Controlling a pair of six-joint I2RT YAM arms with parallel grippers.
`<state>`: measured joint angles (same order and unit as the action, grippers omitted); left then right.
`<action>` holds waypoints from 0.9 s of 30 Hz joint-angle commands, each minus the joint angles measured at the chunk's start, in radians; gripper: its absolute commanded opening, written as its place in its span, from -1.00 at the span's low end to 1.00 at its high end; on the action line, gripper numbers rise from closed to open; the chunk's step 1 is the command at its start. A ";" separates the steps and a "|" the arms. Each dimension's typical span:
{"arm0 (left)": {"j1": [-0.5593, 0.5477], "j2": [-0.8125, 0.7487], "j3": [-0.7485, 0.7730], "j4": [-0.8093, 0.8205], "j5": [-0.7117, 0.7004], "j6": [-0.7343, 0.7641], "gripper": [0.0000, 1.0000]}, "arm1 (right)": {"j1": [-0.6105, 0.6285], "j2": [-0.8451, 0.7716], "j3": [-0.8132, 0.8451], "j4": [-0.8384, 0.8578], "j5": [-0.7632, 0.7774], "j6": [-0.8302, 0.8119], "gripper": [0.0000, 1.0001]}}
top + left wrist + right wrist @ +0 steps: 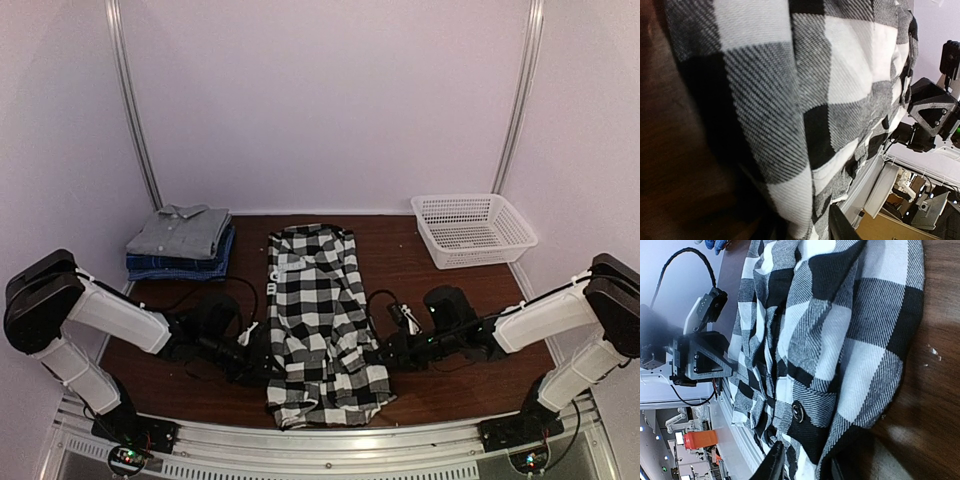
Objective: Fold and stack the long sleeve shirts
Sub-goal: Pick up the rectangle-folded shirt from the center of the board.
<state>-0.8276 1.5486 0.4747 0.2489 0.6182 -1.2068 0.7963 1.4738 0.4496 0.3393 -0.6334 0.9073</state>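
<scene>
The black-and-white plaid shirt (pixel 322 320) lies lengthwise down the middle of the table, its sides folded in and its hem at the near edge. My left gripper (pixel 262 352) is low at its left edge, my right gripper (pixel 385 350) at its right edge. In the left wrist view, plaid cloth (pixel 790 100) runs down the middle of the frame and its edge lies between the parted fingers of the left gripper (pixel 805 230). In the right wrist view, the buttoned edge of the shirt (pixel 840 340) sits loosely between the right gripper (pixel 804 467) fingers, which stand apart. A folded grey shirt (pixel 182 230) tops folded denim shirts (pixel 175 267) at back left.
A white mesh basket (pixel 472 228) stands at the back right. The metal rail (pixel 330 440) runs along the near table edge just beyond the shirt's hem. Each wrist view shows the other arm's wrist across the shirt.
</scene>
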 commanded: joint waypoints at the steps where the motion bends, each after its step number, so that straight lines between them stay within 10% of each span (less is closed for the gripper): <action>1: -0.012 0.009 -0.011 0.059 0.011 0.004 -0.34 | 0.004 0.000 -0.020 0.021 0.008 -0.005 -0.39; 11: -0.076 0.022 -0.040 0.109 0.005 -0.052 -0.32 | 0.004 0.017 -0.009 0.043 -0.016 0.003 -0.59; 20: -0.075 0.026 -0.035 0.282 0.029 -0.151 -0.96 | 0.007 0.013 0.002 0.057 -0.039 0.013 -0.89; 27: -0.039 -0.045 -0.066 0.419 0.039 -0.286 -1.00 | 0.003 -0.011 0.037 0.075 -0.072 0.057 -1.00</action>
<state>-0.8932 1.5597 0.4343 0.5079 0.6388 -1.3937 0.7990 1.4895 0.4442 0.3725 -0.6651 0.9340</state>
